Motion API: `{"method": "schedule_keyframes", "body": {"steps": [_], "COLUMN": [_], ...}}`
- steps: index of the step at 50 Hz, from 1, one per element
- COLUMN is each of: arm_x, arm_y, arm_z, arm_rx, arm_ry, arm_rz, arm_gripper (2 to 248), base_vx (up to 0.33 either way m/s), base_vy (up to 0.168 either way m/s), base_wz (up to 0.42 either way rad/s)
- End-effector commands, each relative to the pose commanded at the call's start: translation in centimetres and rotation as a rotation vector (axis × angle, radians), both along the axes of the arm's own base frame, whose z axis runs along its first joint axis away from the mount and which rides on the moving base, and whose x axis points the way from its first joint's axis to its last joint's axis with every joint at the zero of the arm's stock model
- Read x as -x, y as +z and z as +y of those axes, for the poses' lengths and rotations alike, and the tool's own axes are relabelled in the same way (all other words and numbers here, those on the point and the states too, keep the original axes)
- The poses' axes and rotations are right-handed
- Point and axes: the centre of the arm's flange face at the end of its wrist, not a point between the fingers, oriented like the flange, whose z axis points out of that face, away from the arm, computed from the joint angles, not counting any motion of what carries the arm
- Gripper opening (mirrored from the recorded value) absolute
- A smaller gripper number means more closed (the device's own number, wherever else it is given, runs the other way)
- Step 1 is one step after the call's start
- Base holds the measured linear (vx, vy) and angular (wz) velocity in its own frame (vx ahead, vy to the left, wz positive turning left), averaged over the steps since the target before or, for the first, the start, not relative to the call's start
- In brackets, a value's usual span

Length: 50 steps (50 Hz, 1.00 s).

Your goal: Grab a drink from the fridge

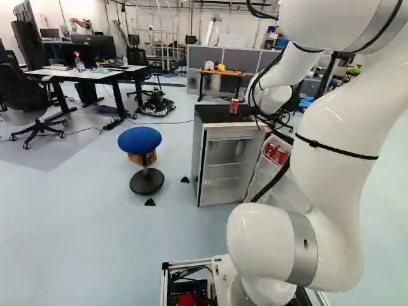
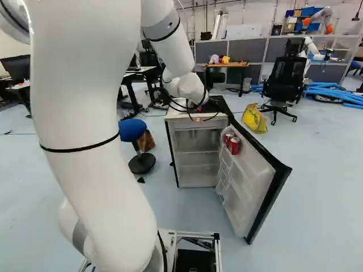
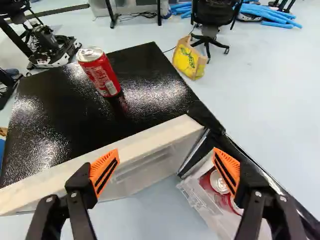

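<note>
My gripper (image 1: 275, 119) is high at the fridge's front, partly hidden by cables in the left base view. In the wrist view the gripper (image 3: 166, 164) stands open, nothing between its orange pads. The small fridge (image 1: 198, 156) has its door (image 2: 265, 195) swung wide open. One red can (image 3: 102, 75) stands upright on the black fridge top (image 3: 45, 117), ahead of the gripper. Two more red cans, a front one (image 2: 233, 145) and one beside it (image 2: 228, 138), sit in the door's upper rack, seen below one finger in the wrist view.
A blue-seated stool (image 1: 139, 139) stands left of the fridge. Behind are a yellow bag (image 2: 254, 118), a black office chair (image 2: 282, 82) and a wooden-topped table (image 2: 228, 65). Desks (image 1: 95, 73) stand farther left. Another robot (image 2: 309, 48) is at the far right.
</note>
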Motion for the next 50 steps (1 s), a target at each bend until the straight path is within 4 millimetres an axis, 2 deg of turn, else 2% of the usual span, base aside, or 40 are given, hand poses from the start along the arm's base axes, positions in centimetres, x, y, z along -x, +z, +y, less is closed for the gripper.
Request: {"method": "schedule_keyframes", "body": {"steps": [50], "arm_x": [2.7], "arm_y": [-1.0], "arm_z": [-8.0], "arm_rx": [-0.062], "arm_ry": [-0.151], "arm_rz": [0.123], "arm_gripper": [247], "base_vx": [0.0], "base_vy": [0.0], "base_wz": [0.0]}}
